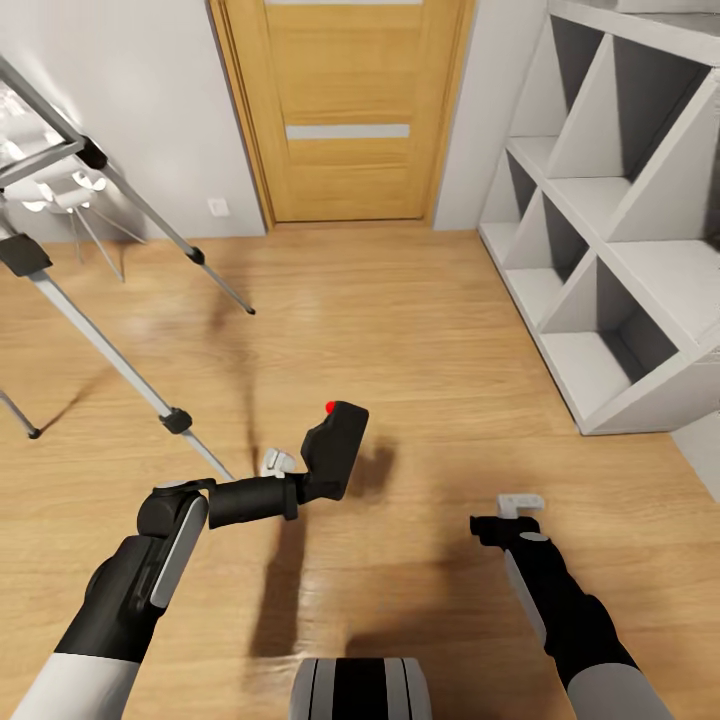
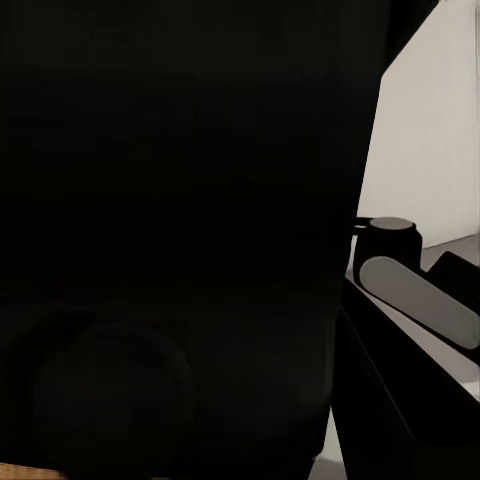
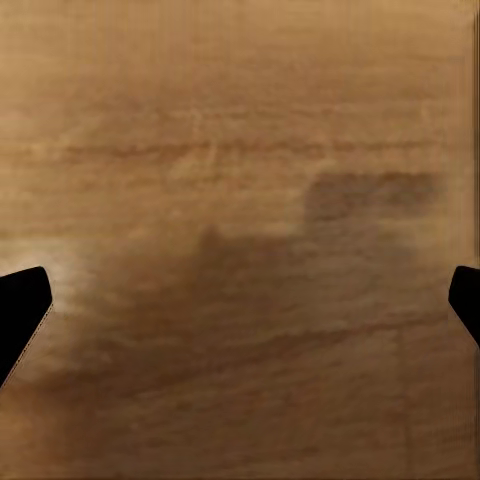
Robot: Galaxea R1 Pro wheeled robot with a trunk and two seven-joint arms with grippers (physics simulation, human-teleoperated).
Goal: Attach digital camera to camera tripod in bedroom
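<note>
The left tool is clamped on the camera; the tripod stands to its left. The right tool is spread apart.

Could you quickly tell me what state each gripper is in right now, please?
Left gripper: shut on the digital camera, held above the floor.
Right gripper: open and empty, fingertips spread wide over bare wood floor.
</note>
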